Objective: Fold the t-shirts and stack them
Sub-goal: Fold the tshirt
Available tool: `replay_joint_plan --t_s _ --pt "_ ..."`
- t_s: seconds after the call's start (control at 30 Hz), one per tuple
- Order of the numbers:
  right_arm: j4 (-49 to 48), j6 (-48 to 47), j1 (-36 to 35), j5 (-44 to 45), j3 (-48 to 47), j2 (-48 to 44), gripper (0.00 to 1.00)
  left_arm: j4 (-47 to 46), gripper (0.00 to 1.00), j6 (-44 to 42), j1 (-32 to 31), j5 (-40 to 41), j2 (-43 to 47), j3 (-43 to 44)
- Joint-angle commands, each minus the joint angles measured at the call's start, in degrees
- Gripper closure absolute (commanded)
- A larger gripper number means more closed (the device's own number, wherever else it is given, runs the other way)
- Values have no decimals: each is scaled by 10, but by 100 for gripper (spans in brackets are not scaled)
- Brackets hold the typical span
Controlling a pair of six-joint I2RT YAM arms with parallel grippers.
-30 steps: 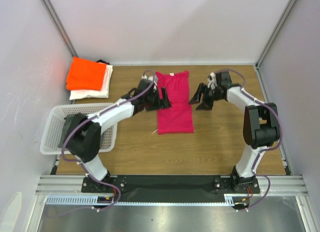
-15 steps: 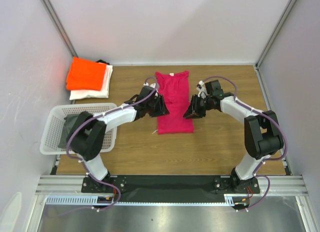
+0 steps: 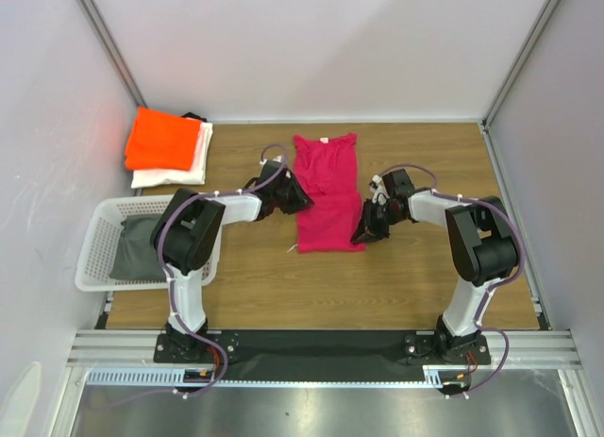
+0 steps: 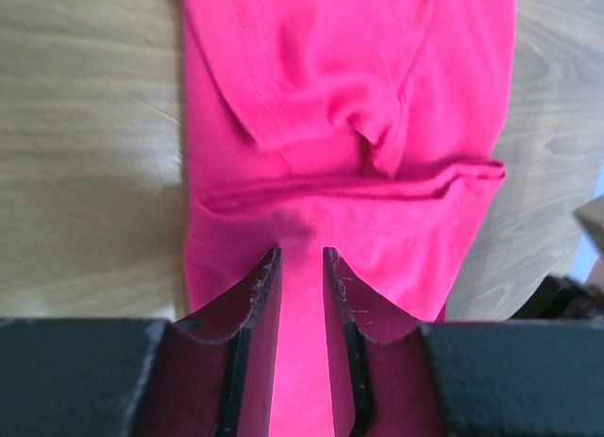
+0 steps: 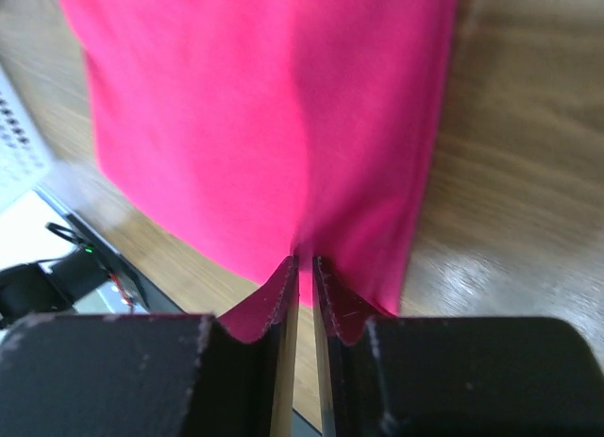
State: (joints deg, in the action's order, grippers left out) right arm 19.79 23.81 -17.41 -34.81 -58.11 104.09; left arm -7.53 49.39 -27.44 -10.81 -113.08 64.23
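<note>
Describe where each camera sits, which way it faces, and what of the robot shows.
Top external: above and behind, looking down at the table; left arm and right arm show whole.
Left wrist: on the left arm, looking down past the left gripper onto the pink t-shirt.
Right wrist: likewise past the right gripper.
All share the pink t-shirt.

The magenta-pink t-shirt point(image 3: 328, 187) is lying flat in the middle of the surface point(image 3: 415, 267), folded lengthwise into a narrow strip, with its collar toward the far edge. The bright orange t-shirt point(image 3: 162, 140) is sitting as a folded rectangle on the folded white t-shirt point(image 3: 179, 176) at the far left corner.
</note>
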Motion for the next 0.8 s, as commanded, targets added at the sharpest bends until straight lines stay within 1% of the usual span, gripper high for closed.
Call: replay_joint_plan --t_s 0.0,0.1,0.17,0.3,0.37,0.43,0.47,0.5,0.53,0.57,0.6,0.63,0.7,0.73,0.77 --pt "5 -29 0 18 13 -18 84 -40 71 19 15 -15 -10 20" --pt "12 -37 6 24 22 -19 85 -40 71 14 20 -14 -12 18" --pt "15 -42 14 25 23 -19 85 -41 71 7 22 -28 -21 23" --pt "30 -54 22 25 26 -22 86 -30 71 -17 23 -21 -23 30" --pt "38 -58 23 24 26 -33 86 -21 71 -31 23 -31 -15 39" --pt "57 -57 23 14 17 -43 84 -8 67 -54 22 -48 0 45" --pt "62 -52 22 10 5 -62 83 -2 62 -64 19 -59 15 43" --pt "66 -49 21 3 -1 -72 80 8 58 -88 16 -56 48 42" --pt "67 -46 21 0 -6 -85 73 39 54 -103 11 -48 72 37" --pt "67 -39 22 -1 -13 -99 68 56 47 -118 0 -39 93 33" --pt "66 -30 22 3 -14 -117 58 72 38 -146 -7 -10 137 28" --pt "66 -26 26 6 -15 -123 52 112 36 -156 -14 7 158 13" --pt "58 -26 31 17 -6 -132 41 139 32 -165 -37 64 214 -16" --pt "54 -30 34 21 3 -131 39 140 31 -159 -47 76 227 -55" --pt "53 -32 37 30 12 -127 38 138 31 -149 -52 82 242 -74"
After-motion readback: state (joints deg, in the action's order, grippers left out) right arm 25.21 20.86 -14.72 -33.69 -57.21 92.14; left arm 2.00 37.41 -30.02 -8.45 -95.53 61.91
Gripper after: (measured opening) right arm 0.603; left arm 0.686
